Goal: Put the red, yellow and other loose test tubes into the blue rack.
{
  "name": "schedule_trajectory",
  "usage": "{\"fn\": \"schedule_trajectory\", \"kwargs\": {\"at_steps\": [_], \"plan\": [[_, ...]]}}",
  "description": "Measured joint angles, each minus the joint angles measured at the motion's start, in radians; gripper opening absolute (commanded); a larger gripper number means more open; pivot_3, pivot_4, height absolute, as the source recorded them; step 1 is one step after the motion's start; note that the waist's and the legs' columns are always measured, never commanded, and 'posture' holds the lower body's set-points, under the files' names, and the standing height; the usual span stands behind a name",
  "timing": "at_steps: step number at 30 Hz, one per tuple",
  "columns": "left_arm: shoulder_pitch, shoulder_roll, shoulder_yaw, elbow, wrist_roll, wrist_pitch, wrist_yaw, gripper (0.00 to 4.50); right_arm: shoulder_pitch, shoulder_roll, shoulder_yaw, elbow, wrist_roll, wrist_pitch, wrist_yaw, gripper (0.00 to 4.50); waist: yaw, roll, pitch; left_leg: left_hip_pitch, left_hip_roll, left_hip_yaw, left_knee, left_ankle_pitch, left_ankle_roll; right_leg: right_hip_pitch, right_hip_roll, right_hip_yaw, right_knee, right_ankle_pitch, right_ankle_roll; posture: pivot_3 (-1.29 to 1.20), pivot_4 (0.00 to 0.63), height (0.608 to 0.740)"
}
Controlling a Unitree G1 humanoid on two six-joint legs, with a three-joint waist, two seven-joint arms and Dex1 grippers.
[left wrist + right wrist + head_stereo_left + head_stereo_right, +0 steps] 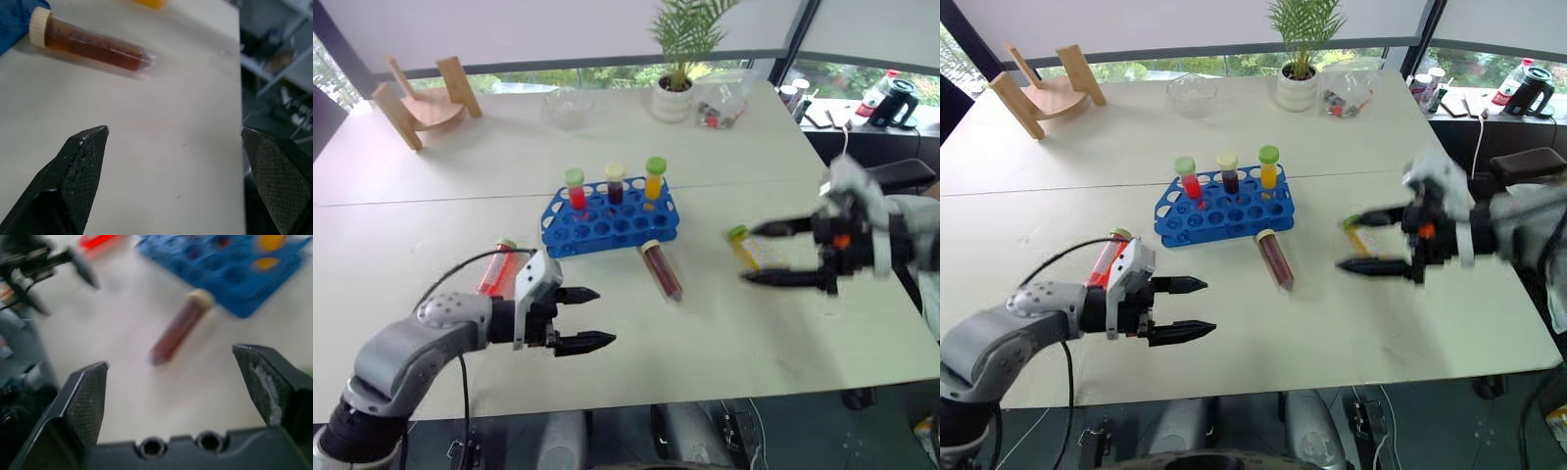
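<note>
We take the blue rack (612, 217) as our landmark on the bench (705, 323). It already carries three upright tubes in its back row, so its front holes are free for the loose ones.

To the rack's left and nearer us, the red tube (495, 269) lies flat beside our left end effector (584, 318), whose fingers stand wide apart with nothing between them. We judge it is placed there to reach for a tube.

Just in front of the rack's right corner lies the maroon tube (661, 269), cream cap toward the rack, untouched.

Well to the rack's right, the yellow tube (742, 243) rests on the bench by our right end effector (766, 254), also spread open and empty. We judge all three tubes are yet to be racked.
</note>
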Motion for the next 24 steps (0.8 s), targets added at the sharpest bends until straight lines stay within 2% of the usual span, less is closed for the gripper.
{"fn": "schedule_trajectory", "kwargs": {"at_steps": [2,6,10,13,18,21,24], "plan": [[-0.118,0.063,-0.002,0.030,0.063,-0.061,-0.043,4.44,-0.184,-0.003,0.166,0.151,-0.124,0.038,-0.002,4.50,0.001,-0.001,0.000,-0.001,0.000,0.000,0.000,0.000,-0.001,-0.001,0.000,0.000,-0.001,0.000,0.000,0.00,0.150,0.740],[-0.170,0.113,-0.023,0.044,0.150,-0.145,-0.095,4.44,-0.315,0.036,0.401,0.350,-0.252,0.084,0.083,4.50,0.002,0.000,0.000,-0.005,0.000,0.002,-0.001,-0.002,0.003,-0.005,-0.001,0.000,-0.002,0.001,0.005,0.00,0.150,0.740],[-0.196,0.130,-0.061,0.055,0.234,-0.221,-0.131,4.44,-0.432,0.132,0.607,0.597,-0.417,0.048,0.166,4.50,0.000,0.000,0.000,-0.023,0.000,0.003,-0.001,-0.001,0.002,-0.026,-0.001,0.001,0.003,0.001,0.005,0.00,0.150,0.740],[-0.208,0.124,-0.066,0.055,0.263,-0.239,-0.126,4.44,-0.485,0.193,0.671,0.743,-0.497,-0.005,0.213,4.50,0.000,0.000,0.000,-0.023,0.000,0.004,-0.001,-0.001,0.002,-0.027,-0.001,0.001,0.002,0.001,0.005,0.00,0.150,0.740],[-0.177,0.086,-0.090,0.052,0.296,-0.244,-0.101,4.44,-0.525,0.317,0.707,0.938,-0.601,-0.085,0.256,4.50,-0.002,0.001,0.000,-0.021,0.000,0.004,0.001,-0.001,0.002,-0.024,-0.001,0.002,0.004,0.002,0.005,0.00,0.150,0.740],[-0.164,0.051,-0.100,0.049,0.298,-0.239,-0.082,4.50,-0.524,0.369,0.714,1.014,-0.666,-0.155,0.251,3.65,-0.001,-0.001,-0.001,-0.021,0.000,0.003,0.002,-0.001,0.002,-0.023,-0.001,0.001,0.005,0.002,0.005,0.00,0.150,0.740],[-0.164,0.049,-0.100,0.049,0.301,-0.239,-0.073,4.50,-0.515,0.387,0.706,1.052,-0.728,-0.243,0.228,2.03,0.000,-0.001,-0.001,-0.018,0.000,0.003,0.004,-0.001,0.002,-0.020,-0.001,0.001,0.005,0.002,0.006,0.00,0.150,0.740]]}}
